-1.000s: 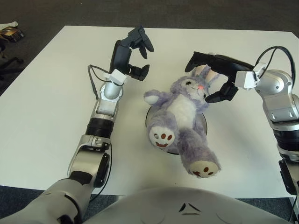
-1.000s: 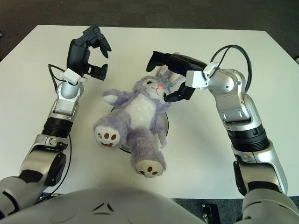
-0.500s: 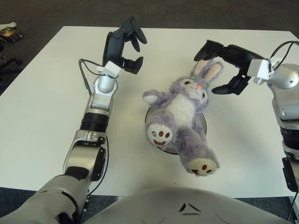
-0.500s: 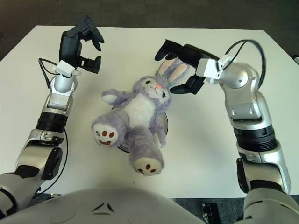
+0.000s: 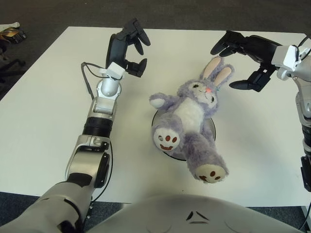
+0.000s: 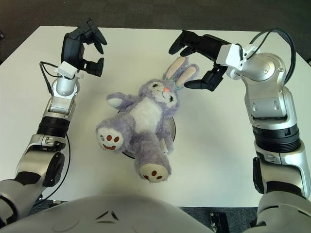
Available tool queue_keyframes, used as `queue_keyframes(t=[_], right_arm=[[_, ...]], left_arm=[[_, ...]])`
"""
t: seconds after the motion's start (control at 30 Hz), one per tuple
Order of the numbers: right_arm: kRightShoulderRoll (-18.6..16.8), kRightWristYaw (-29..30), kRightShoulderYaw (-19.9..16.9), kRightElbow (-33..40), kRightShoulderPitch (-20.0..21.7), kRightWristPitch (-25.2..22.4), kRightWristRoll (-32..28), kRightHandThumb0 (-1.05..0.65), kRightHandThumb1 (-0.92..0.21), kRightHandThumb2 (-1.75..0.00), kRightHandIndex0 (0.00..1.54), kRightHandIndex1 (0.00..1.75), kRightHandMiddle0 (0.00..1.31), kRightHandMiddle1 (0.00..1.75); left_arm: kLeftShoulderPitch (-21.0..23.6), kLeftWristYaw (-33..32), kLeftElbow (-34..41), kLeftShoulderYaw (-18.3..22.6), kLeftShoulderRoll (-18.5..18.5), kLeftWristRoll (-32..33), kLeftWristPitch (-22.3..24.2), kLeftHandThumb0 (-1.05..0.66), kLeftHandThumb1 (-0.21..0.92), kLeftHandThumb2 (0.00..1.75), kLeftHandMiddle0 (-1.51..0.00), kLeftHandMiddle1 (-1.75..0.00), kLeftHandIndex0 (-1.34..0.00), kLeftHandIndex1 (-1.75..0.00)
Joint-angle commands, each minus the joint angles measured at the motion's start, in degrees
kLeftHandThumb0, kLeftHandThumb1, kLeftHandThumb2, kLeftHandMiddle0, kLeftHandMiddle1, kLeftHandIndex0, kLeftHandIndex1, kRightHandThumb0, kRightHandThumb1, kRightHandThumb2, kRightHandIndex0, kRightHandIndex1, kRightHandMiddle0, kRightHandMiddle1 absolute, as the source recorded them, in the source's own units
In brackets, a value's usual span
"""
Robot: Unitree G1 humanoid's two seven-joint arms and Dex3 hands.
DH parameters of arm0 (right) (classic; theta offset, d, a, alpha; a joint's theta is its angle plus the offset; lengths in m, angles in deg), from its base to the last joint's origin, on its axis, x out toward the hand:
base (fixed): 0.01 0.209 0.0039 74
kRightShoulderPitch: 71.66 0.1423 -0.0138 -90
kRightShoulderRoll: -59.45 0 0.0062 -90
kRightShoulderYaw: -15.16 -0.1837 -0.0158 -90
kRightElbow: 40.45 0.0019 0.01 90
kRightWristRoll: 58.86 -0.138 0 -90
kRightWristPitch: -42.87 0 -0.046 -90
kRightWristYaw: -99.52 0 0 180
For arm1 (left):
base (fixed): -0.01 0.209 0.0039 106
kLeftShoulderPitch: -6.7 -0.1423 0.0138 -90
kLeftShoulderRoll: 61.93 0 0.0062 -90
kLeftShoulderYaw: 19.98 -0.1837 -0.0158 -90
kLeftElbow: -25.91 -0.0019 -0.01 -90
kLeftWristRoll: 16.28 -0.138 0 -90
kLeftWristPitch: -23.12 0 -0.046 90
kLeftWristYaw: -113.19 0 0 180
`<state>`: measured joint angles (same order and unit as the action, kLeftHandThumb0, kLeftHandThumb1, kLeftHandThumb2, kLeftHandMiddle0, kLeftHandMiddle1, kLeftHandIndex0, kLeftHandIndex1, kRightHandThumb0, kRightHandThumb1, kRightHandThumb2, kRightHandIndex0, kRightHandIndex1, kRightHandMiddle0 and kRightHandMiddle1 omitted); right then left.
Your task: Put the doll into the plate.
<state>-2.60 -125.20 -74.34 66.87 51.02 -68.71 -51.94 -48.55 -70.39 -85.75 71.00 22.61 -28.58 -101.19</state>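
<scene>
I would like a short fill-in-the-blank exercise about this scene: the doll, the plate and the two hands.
1. The purple doll is a plush ____.
2. The doll lies on the dark-rimmed ____ in the middle of the white table.
3. The right hand hangs beside the doll's ____, fingers spread, holding nothing.
4. The left hand, on the doll's left, holds ____.

Missing words: rabbit; plate; ears; nothing

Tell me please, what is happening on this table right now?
A purple rabbit doll lies on its back across a dark-rimmed plate, its legs hanging over the near rim. The right hand is open above and beside its ears, holding nothing. The left hand is empty too, raised over the white table to the doll's left.
</scene>
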Motion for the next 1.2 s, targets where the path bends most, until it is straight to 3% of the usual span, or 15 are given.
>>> queue_keyframes(t=[0.0, 0.17, 0.3, 0.43, 0.7, 0.8, 0.87, 0.93, 0.97, 1.03, 1.17], right_arm=[[1.05, 1.86, -1.38, -0.12, -0.3, -0.79, 0.77, -0.52, -0.06, -1.22, 0.0, 0.86, 0.0, 1.14], [0.46, 5.86, -2.26, 0.71, -1.94, -1.05, 2.94, -0.6, -0.1, -1.19, 0.0, 0.87, 0.0, 1.2], [-2.03, 11.72, -5.91, 7.58, -8.4, -3.23, 4.75, -0.62, -0.2, -1.14, 0.0, 0.91, 0.0, 1.2], [-7.4, 18.51, -7.16, 10.16, -12.51, -5.53, 5.68, -0.61, -0.26, -1.12, 0.0, 0.98, 0.0, 1.23], [-14.76, 28.31, -6.47, 10.1, -14.03, -8.3, 8.83, -0.38, -0.27, -1.26, 0.08, 1.19, 0.0, 1.4], [-19.38, 33.5, -7.94, 9.55, -14.59, -7.46, 8.43, -0.34, -0.27, -1.3, 0.08, 1.25, 0.01, 1.48], [-21.4, 36.62, -8.69, 8.69, -15.09, -5.49, 8.39, -0.32, -0.27, -1.31, 0.11, 1.3, 0.04, 1.53], [-22.01, 39.06, -9.86, 5.62, -16.06, -0.83, 7.96, -0.29, -0.27, -1.33, 0.15, 1.35, 0.08, 1.58], [-21.56, 40.35, -11.49, 0.79, -16.51, 4.18, 6.99, -0.29, -0.27, -1.33, 0.17, 1.37, 0.09, 1.59], [-21.11, 42.14, -13.21, -5.89, -17.04, 11.37, 5.73, -0.34, -0.48, -1.08, 0.25, 1.44, 0.25, 1.67], [-21.44, 43.54, -13.44, -9.43, -16.98, 16.7, 5.12, -0.09, -0.46, -1.09, 0.51, 1.52, 0.29, 1.73]], left_arm=[[1.85, -0.54, -1.17, 0.4, 0.37, 0.37, 0.89, 0.0, -0.06, 1.75, -0.9, -1.74, -0.66, -1.75], [2.35, -0.01, -2.69, 0.46, 0.34, 1.23, 1.63, 0.0, -0.06, 1.75, -0.91, -1.74, -0.66, -1.75], [2.96, -0.09, -5.57, 0.41, 0.28, 1.58, 0.68, 0.0, -0.1, 1.75, -0.93, -1.74, -0.74, -1.63], [3.39, -0.11, -7.94, 0.5, 0.05, 2.02, 0.35, -0.01, -0.11, 1.75, -0.94, -1.75, -0.77, -1.59], [3.92, -0.19, -10.78, 0.91, -0.84, 3.78, 1.27, -0.01, -0.13, 1.75, -0.95, -1.75, -0.82, -1.53], [3.93, 0.11, -11.65, 1.55, -1.45, 5.4, 2.3, -0.01, -0.12, 1.75, -0.95, -1.75, -0.81, -1.54], [3.83, 0.51, -11.97, 1.87, -1.88, 6.63, 2.65, -0.01, -0.12, 1.75, -0.95, -1.75, -0.8, -1.55], [3.6, 0.9, -12.13, 2.07, -2.44, 7.81, 2.61, -0.01, -0.12, 1.75, -0.95, -1.75, -0.79, -1.56], [3.35, 1.13, -12.15, 2.22, -3.04, 8.73, 2.64, -0.01, -0.12, 1.75, -0.95, -1.75, -0.79, -1.56], [2.97, 1.67, -12.09, 2.36, -3.83, 10.12, 3.16, -0.01, -0.12, 1.75, -0.95, -1.75, -0.8, -1.55], [2.73, 2.52, -12.06, 2.36, -4.15, 11.29, 4.27, -0.01, -0.12, 1.75, -0.95, -1.75, -0.78, -1.57]])
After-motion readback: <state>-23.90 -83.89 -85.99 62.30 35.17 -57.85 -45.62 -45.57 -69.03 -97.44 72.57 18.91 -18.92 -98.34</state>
